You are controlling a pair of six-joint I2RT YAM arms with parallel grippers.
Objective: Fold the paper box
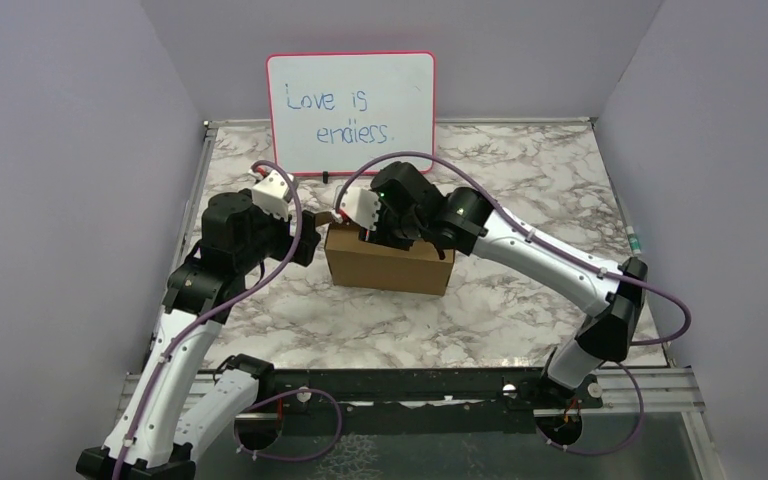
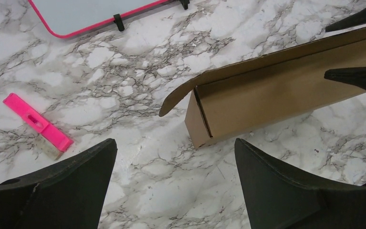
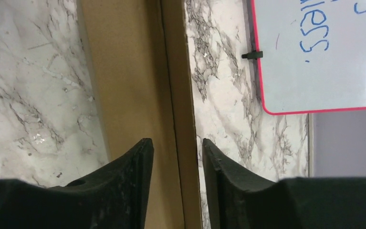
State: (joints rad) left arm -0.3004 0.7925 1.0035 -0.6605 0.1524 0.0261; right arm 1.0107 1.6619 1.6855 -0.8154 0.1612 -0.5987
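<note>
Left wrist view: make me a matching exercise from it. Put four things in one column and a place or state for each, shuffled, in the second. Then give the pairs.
Things:
1. paper box
2. whiteboard
3. pink block
4. left gripper

Places or states:
A. jaws wide apart, nothing between them
B. lying flat, well apart from the cardboard
C. end flap curling open
D. framed panel cut off by the view's top edge

Pairs: 1-C, 2-D, 3-B, 4-A

Soft, even overhead light, faint shadows. Glare whitens the whiteboard [image 3: 324, 57] at three o'clock, right wrist view. The left gripper [image 2: 175, 143], six o'clock, looks perhaps slightly unfocused.
</note>
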